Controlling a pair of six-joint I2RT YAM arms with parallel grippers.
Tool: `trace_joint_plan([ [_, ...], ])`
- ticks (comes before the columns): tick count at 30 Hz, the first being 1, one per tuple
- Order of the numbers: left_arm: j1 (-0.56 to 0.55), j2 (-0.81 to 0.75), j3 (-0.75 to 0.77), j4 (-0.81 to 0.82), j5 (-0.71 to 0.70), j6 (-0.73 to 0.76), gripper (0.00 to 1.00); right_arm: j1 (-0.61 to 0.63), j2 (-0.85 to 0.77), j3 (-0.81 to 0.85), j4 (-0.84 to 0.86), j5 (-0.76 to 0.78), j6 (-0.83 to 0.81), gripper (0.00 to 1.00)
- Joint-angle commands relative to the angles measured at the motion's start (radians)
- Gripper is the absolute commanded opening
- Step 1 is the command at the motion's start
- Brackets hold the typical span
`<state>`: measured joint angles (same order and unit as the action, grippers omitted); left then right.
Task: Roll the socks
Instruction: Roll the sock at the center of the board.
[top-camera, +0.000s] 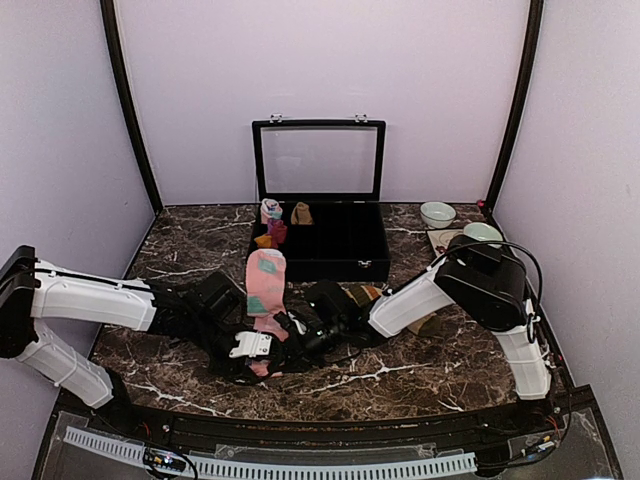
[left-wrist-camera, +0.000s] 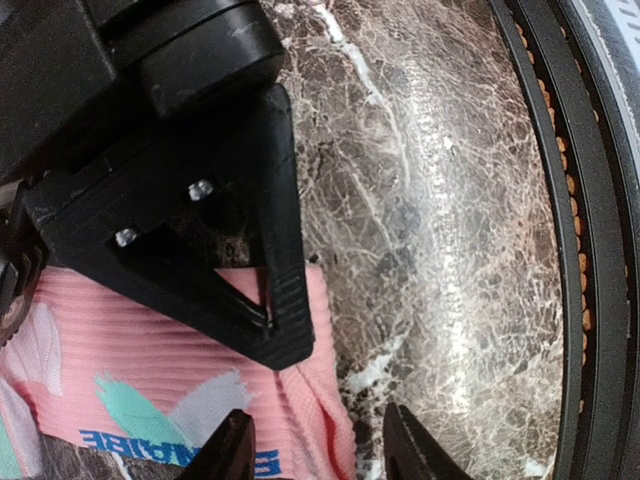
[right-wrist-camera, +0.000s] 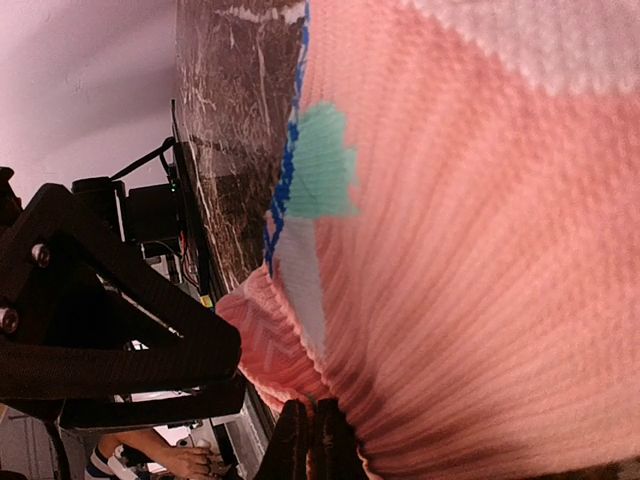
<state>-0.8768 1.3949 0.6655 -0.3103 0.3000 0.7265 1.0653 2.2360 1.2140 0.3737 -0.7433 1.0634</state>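
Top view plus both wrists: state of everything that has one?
pink sock: laid out flat, not rolled, near end at the grippers.
striped sock: not rolled as far as seen, mostly hidden.
display box: open, lid upright.
rolled bundles: rolled, in the box's left side.
bowls: upright.
left gripper: open, jaws astride the pink sock's edge.
right gripper: shut, seemingly pinching the pink sock's cuff.

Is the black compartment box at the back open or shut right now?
Open. The lid stands upright behind the box, and small sock bundles show inside its left compartments.
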Motion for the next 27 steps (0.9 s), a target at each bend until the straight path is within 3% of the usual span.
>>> trace_joint_plan([
  [1,-0.024,-0.004,-0.012,0.017,-0.013,-0.064,0.48,-0.005,0.066,-0.052,-0.112,0.058,0.013,0.0],
  [7,-0.036,0.034,-0.031,0.064,-0.102,-0.094,0.52,-0.005,0.065,-0.055,-0.11,0.058,0.009,0.0],
  [16,-0.035,0.009,-0.053,0.068,-0.163,-0.12,0.26,-0.005,0.07,-0.055,-0.097,0.059,0.006,0.0],
  [27,-0.032,-0.056,-0.07,0.005,-0.078,-0.14,0.23,-0.005,0.059,-0.092,-0.089,0.067,0.007,0.0],
])
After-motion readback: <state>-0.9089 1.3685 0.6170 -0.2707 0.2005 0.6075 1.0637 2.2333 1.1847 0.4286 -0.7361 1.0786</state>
